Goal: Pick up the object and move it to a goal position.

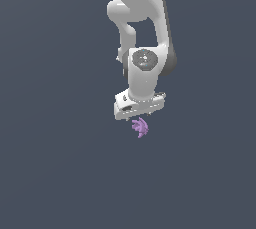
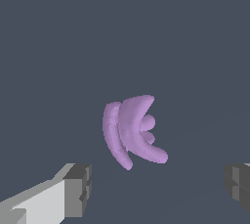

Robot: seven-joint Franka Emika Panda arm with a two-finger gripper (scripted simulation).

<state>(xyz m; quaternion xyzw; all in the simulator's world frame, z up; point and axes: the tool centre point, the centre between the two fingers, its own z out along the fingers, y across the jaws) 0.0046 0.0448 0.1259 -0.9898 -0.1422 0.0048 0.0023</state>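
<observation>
Approach step, pre-grasp, by my reading. The gripper (image 1: 141,115) hangs directly over the purple lump (image 1: 140,128), palm down, on the white arm (image 1: 145,33).

Fingers: spread wide. In the wrist view one grey pad (image 2: 78,189) sits at one side of the frame and the other (image 2: 238,185) at the far side, with a broad open gap between. Nothing is held.

The object: a light-purple clawed cluster (image 2: 131,131), curved lobes fanning from a knot of shorter stubs. It lies ahead of the fingertips and between their two lines, nearer the first pad than the second (off-centre, then, though not by much). Not touching either pad. In the exterior view it shows just beyond the gripper's lower edge; whether the tips have reached its level I cannot tell.

Next move, as I judge it: carry on down until the pads bracket the lump, shift slightly to centre it, then close. The curved lobes give poor flat faces, so the pads may catch a single claw and the piece could twist or squirt out.

Surroundings: a plain dark grey-blue floor (image 1: 50,173), no other items in either view. No goal marker visible. Nothing obstructs the descent.
</observation>
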